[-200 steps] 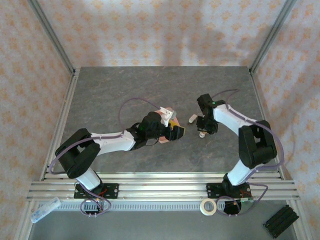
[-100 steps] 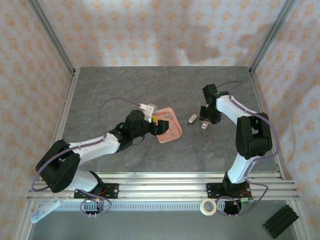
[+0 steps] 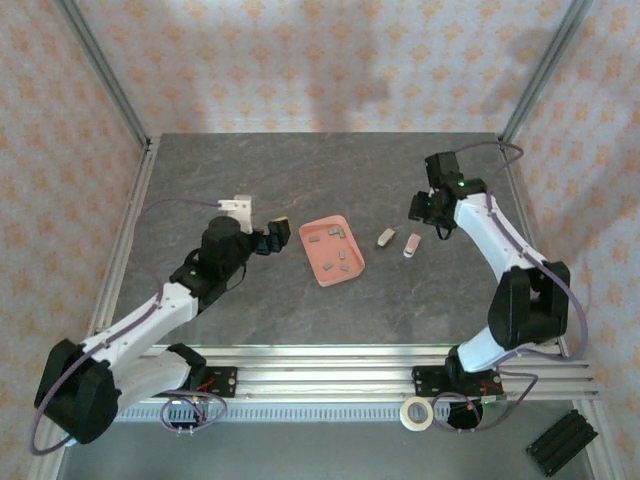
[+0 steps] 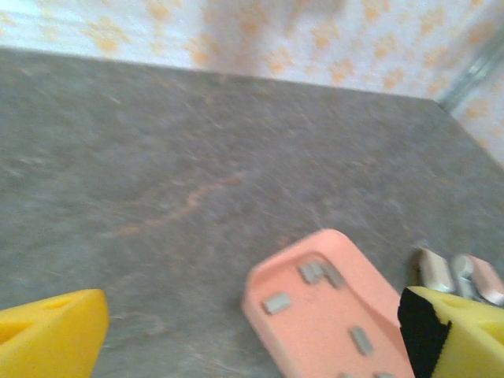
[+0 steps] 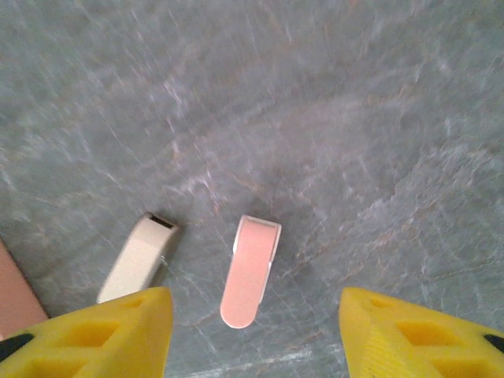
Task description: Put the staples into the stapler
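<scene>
The stapler lies flat and closed on the grey table, pink side up; in the right wrist view the stapler sits below and between my yellow fingertips. My right gripper hovers just behind it, open and empty. Several grey staples lie loose in the salmon-pink tray. In the left wrist view the staples and tray are close ahead. My left gripper stands left of the tray, open wide with nothing in it.
A cream stubby piece lies just left of the stapler, also seen as the cream piece in the right wrist view. Patterned walls and metal posts enclose the table. A tape roll sits on the near rail.
My left arm drew back leftward off the tray and opened its jaws. My right arm lifted away toward the far right, opening, with the stapler left lying on the table.
</scene>
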